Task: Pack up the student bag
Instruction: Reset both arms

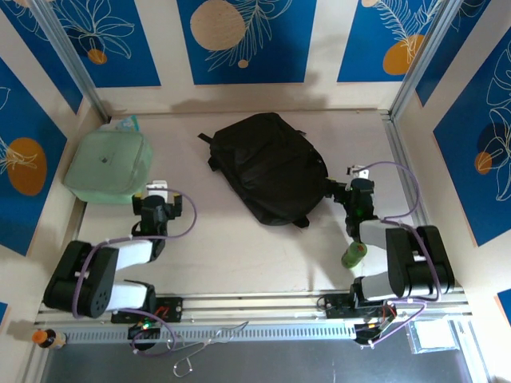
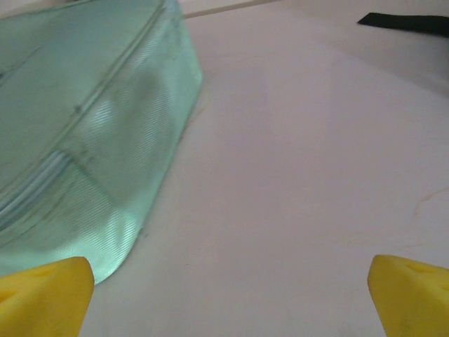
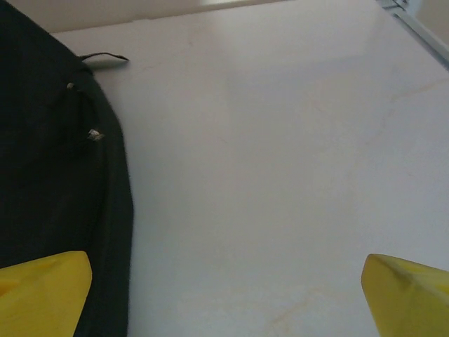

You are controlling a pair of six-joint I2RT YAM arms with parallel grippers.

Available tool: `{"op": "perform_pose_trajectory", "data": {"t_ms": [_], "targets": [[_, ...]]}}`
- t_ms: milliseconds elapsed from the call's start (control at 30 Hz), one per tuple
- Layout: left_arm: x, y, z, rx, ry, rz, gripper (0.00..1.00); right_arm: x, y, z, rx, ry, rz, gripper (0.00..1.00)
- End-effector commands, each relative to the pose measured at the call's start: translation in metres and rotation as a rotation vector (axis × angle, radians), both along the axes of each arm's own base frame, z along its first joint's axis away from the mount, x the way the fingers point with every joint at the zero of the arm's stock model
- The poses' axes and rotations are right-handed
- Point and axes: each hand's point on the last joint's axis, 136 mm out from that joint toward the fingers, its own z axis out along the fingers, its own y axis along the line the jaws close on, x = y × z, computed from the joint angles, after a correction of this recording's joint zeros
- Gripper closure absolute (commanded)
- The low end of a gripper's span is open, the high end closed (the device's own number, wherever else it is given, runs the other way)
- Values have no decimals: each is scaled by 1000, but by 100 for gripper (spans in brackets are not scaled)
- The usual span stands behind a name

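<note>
The student bag point(image 1: 271, 167), a black soft backpack, lies flat in the middle of the table. Its dark edge with a zip pull point(image 3: 56, 182) runs down the left of the right wrist view. My right gripper point(image 1: 357, 174) sits just right of the bag, open, with bare table between its yellow fingertips point(image 3: 414, 295); its left fingertip is level with the bag's edge. My left gripper point(image 1: 157, 190) is open over bare table beside the pale green container point(image 2: 84, 140), nothing between its yellow fingertips point(image 2: 49, 295).
The pale green square lidded container point(image 1: 108, 163) stands at the back left. A small green object point(image 1: 354, 255) lies by the right arm. Metal rails point(image 1: 403, 171) border the table's right side. An orange-capped bottle point(image 1: 45, 338) and a wire hanger point(image 1: 207, 347) lie below the near edge.
</note>
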Motion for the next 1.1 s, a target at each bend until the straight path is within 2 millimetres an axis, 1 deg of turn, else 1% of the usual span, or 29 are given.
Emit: {"op": "perform_pose_trajectory", "data": {"t_ms": [0, 100, 233, 333, 400, 467, 567, 1067], "targets": [[28, -19, 36, -26, -140, -131, 1, 7, 17, 19, -14, -146, 105, 1], [33, -18, 28, -43, -156, -148, 1, 7, 21, 15, -15, -149, 129, 1], [39, -12, 11, -70, -137, -128, 1, 10, 21, 9, -13, -130, 130, 1], [43, -6, 8, -77, -104, -96, 1, 14, 11, 6, -5, -98, 75, 1], [46, 0, 7, -76, -91, -54, 0, 20, 1, 5, 16, -68, 22, 1], [46, 3, 8, -69, -103, -42, 0, 19, 1, 5, 19, -72, 26, 1], [47, -3, 8, -69, -97, -75, 0, 19, 1, 4, 19, -68, 26, 1], [48, -4, 6, -93, -83, -95, 0, 19, 1, 4, 19, -68, 25, 1]]}}
